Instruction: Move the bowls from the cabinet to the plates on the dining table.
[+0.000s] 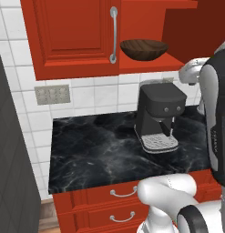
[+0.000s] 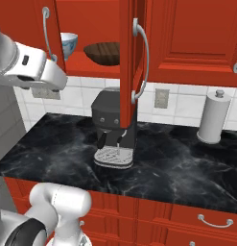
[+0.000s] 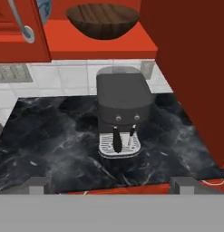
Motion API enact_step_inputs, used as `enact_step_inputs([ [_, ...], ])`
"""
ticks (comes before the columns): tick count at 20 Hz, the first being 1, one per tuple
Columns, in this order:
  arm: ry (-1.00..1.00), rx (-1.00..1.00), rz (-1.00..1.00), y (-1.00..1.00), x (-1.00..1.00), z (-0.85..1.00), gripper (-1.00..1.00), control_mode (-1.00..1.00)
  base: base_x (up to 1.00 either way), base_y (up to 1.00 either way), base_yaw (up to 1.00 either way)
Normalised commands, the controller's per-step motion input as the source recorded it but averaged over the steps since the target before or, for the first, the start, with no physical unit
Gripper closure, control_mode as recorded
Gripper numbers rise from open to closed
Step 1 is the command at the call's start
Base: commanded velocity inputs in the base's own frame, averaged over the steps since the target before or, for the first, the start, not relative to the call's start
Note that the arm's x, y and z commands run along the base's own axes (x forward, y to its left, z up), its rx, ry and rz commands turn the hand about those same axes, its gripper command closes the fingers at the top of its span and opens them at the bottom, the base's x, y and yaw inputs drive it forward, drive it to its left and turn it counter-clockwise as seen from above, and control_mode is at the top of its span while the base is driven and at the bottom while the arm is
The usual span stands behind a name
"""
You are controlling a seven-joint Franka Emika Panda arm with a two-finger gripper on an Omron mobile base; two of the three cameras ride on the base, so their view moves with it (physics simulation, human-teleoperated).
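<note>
The jaws stand wide apart with nothing between them, the gripper (image 3: 111, 185) hanging in the air in front of the black counter (image 3: 50, 145) and looking down on the coffee machine (image 3: 121, 113). Above it, on the red shelf (image 3: 104, 45) of the cabinet (image 1: 73, 36), sits the brown wooden bowl (image 3: 103, 20). The white and blue bowl (image 2: 68, 44) stands just beside it, partly behind the closed left door (image 2: 132, 62). A paper towel roll (image 2: 213, 117) stands well off along the counter.

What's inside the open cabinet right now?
On the red shelf sit the brown wooden bowl and, to its left, the white blue-patterned bowl, partly covered by the left door. The rest of the cabinet's interior is covered by doors.
</note>
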Motion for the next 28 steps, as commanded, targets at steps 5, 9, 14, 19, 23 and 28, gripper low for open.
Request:
enact_step_inputs([
  [5, 0.00, 0.00, -0.21, 0.12, 1.00, -0.09, -1.00, -1.00, 0.00, 0.00, 0.00],
  [9, 0.00, 0.00, -0.13, 0.53, 0.84, 0.00, -1.00, -1.00, 0.00, 0.00, 0.00],
  [14, -0.04, 0.00, -0.02, 0.54, 0.30, 0.03, -1.00, -1.00, 0.00, 0.00, 0.00],
  [19, -0.21, 0.06, 0.00, 0.49, 0.02, 0.13, -1.00, -1.00, 0.00, 0.00, 0.00],
  [23, -0.18, 0.15, 0.00, 0.52, 0.04, 0.20, -1.00, -1.00, 0.00, 0.00, 0.00],
  [28, -0.04, 0.16, 0.06, 0.22, 0.24, 0.21, -1.00, -1.00, 0.00, 0.00, 0.00],
])
